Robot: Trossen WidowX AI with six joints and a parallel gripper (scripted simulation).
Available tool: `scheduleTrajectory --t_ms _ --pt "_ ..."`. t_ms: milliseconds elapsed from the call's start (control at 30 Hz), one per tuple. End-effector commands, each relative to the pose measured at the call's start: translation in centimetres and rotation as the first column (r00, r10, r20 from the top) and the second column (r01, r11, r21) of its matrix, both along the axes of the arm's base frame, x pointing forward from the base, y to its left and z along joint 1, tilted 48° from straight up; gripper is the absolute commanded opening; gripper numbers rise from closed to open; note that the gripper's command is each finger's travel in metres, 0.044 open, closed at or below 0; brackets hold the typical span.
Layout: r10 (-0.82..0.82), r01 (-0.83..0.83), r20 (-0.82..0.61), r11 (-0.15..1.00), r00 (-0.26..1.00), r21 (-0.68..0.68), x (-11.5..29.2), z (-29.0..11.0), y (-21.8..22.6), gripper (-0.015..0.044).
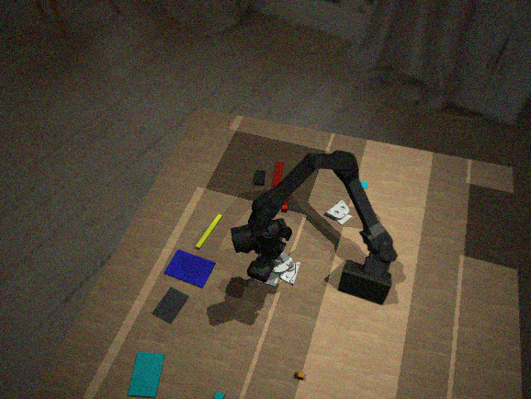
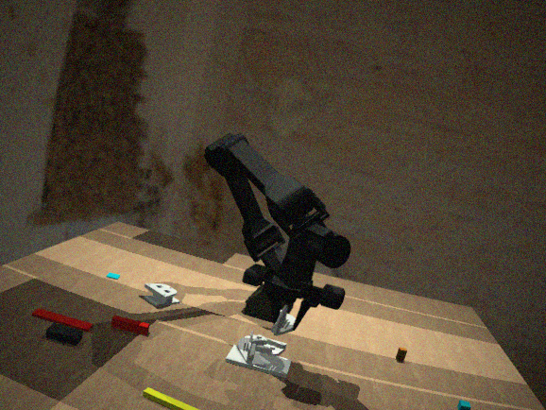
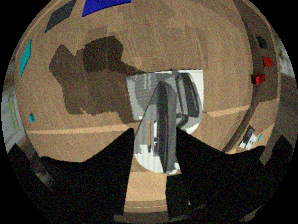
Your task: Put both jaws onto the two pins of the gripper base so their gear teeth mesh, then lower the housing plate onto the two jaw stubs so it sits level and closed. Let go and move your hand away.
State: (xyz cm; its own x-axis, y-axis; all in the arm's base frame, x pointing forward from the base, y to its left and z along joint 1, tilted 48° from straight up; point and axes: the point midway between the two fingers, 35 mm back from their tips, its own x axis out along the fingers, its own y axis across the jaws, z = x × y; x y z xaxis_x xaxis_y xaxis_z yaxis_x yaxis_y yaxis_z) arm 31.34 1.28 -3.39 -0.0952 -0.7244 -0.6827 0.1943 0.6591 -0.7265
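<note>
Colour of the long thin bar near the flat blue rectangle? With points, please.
Plain yellow bar [image 1: 209,231] [image 2: 170,400]; shows best in the top view, where its whole length is visible.

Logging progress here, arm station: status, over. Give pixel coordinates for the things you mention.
Gripper [image 1: 268,271] [image 2: 285,326] [image 3: 153,132] shut on a white jaw [image 2: 284,322] [image 3: 150,145], held above the gripper base [image 2: 259,364] [image 3: 196,76]. Housing plate [image 1: 340,210] [image 2: 162,289] off to the side, not fitted. No loose blocks between jaw and base.
</note>
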Motion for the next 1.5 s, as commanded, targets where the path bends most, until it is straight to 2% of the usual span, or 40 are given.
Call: scheduleTrajectory --t_ms 0,1467 --pt "0.005 -0.005 -0.003 1.0 1.0 -0.005 0.0 0.1 -0.1 0.0134" --pt "0.003 -0.003 -0.001 1.0 1.0 -0.008 -0.5 -3.4 -3.9 0.0134"
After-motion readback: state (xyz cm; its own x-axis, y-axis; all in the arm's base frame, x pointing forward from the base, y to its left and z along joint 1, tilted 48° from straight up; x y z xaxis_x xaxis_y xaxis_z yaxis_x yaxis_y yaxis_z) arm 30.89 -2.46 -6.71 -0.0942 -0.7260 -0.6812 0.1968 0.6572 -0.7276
